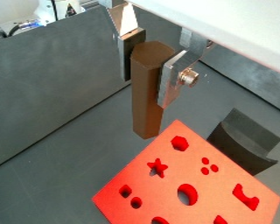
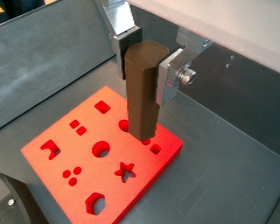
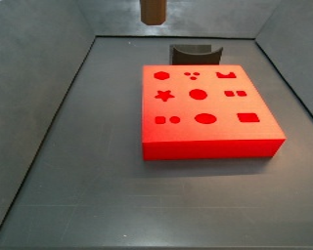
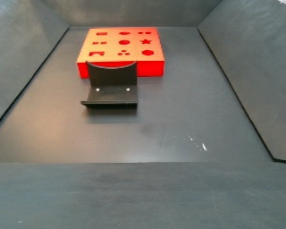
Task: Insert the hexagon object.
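I see a dark grey floor (image 3: 81, 186) with raised grey walls around it — two things lie directly on it. The red block (image 3: 205, 112) sits flat, its top cut with shaped holes. Just beside it, at its far edge in a side view, rests the dark grey curved block (image 4: 111, 87) — both show in both side views. The gripper (image 1: 150, 61) hangs above the floor, touching nothing on it.

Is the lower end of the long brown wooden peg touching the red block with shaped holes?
Apart. In a side view, the brown peg hangs high above the red block; the gripper holds it aloft.
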{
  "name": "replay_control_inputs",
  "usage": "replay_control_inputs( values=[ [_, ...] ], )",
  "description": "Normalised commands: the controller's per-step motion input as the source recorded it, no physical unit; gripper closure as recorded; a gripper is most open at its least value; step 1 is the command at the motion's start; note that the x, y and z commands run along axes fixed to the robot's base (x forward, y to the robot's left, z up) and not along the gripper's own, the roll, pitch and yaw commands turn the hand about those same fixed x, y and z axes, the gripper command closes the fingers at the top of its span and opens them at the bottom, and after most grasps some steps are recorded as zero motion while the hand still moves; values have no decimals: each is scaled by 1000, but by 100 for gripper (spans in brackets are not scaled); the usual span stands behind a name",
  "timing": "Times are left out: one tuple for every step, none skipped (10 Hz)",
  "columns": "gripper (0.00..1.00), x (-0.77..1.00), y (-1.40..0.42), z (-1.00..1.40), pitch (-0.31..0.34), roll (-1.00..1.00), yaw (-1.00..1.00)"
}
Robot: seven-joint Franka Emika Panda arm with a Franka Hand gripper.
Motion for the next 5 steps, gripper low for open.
replay_control_inputs(
  values=[
    [100,243,737,-234,0,-199,0],
    [100,251,814,-371,-33,-193,77],
    [100,174,746,-446,-101,-186,197],
    [100,66,683,-429,-181,-129,351],
    [100,0,640,-366,-186,-97,454]
  ],
)
